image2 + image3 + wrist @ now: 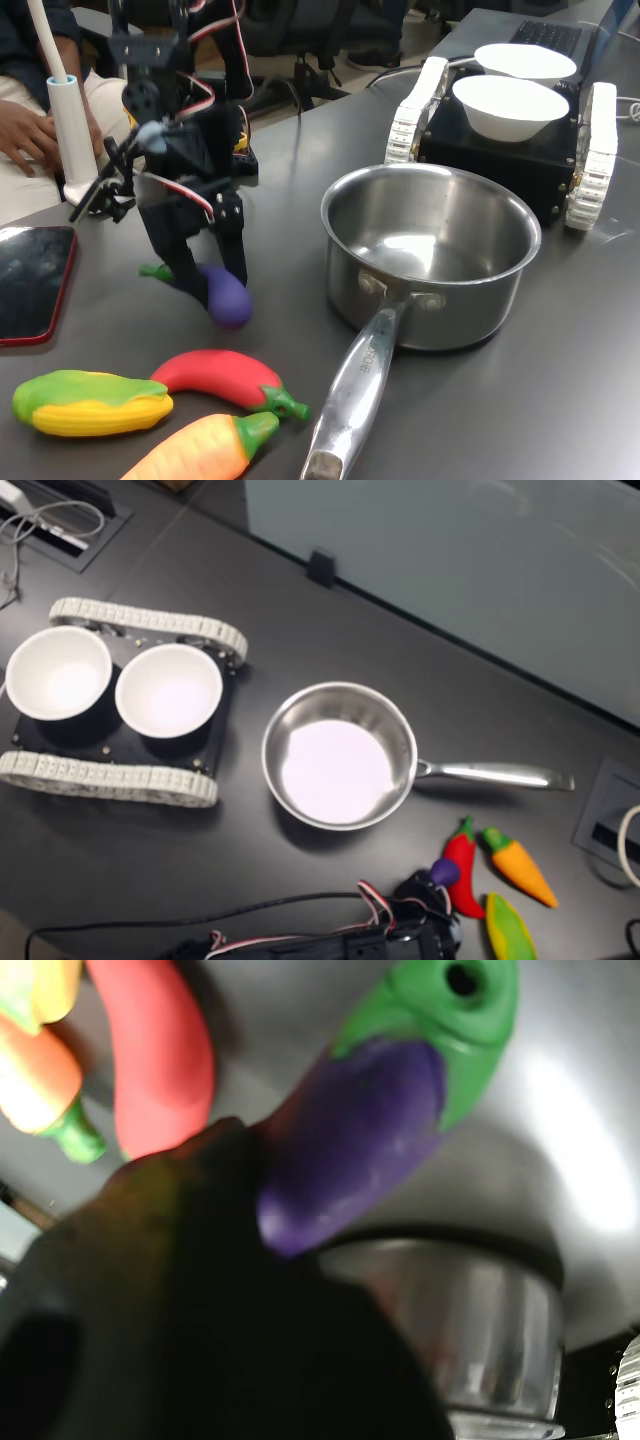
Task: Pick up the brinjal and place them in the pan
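First exterior view: the tool (pixel 205 268) is clamped on the brinjal (pixel 226 296), holding it just above the dark table (pixel 560 360) to the left of the pan (pixel 430 255), whose shiny inside holds nothing. Behind the pan, two white bowls (pixel 510 105) sit on a black tracked vehicle (pixel 500 150), both with nothing in them. A red toy (pixel 225 378), a carrot (pixel 195 450) and a corn cob (pixel 90 402) lie on the table near the pan's handle.
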Robot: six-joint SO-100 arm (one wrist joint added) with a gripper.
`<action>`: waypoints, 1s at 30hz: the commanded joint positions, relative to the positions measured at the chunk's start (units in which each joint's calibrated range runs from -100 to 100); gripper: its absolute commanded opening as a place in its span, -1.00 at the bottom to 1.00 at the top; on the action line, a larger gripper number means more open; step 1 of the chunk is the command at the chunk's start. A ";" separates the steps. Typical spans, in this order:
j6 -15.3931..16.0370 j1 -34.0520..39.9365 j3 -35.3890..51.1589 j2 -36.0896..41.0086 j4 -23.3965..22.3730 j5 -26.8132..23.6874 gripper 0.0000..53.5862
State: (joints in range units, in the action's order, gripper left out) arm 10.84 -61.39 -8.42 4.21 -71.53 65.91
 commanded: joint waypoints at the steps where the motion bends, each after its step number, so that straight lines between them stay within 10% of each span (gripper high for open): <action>1: 4.04 -2.03 7.10 7.81 0.61 -6.45 -0.99; 16: 7.82 -3.06 8.37 20.89 12.98 -30.33 -1.00; 30: 3.79 3.24 7.55 31.85 18.18 -45.71 -1.00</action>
State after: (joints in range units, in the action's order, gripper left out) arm 16.62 -62.16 -5.79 29.71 -56.91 24.40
